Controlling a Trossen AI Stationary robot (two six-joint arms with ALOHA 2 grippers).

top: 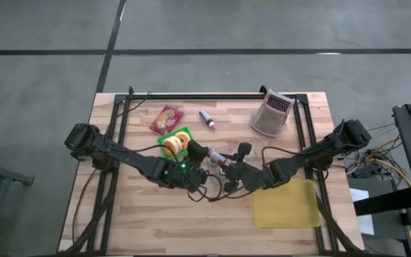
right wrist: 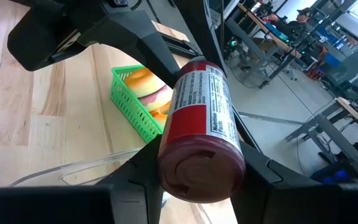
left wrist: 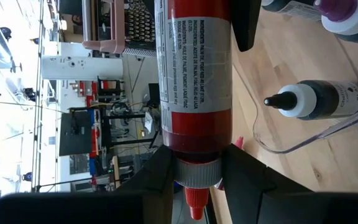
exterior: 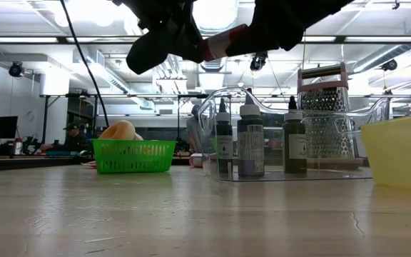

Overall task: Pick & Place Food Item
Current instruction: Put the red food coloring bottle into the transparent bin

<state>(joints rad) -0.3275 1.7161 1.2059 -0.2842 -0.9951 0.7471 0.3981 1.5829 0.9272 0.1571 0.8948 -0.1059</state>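
The red food-colouring bottle (left wrist: 194,81) hung above the bench mid-handoff; left tool (left wrist: 194,177) pinched its neck by the cap, right tool (right wrist: 194,165) closed around its base; looked light, rigid, slick plastic; best grabbed on the body.

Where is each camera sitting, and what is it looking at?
High view: above the table, looking straight down on both arms meeting over the red bottle.
Low view: at tabletop height, looking across; both arms hang overhead.
Left wrist view: on the left arm, its left end effector clamping the bottle's cap end.
Right wrist view: on the right arm, its right end effector around the bottle's base.
Shared: high, low and right wrist views all show the green basket.
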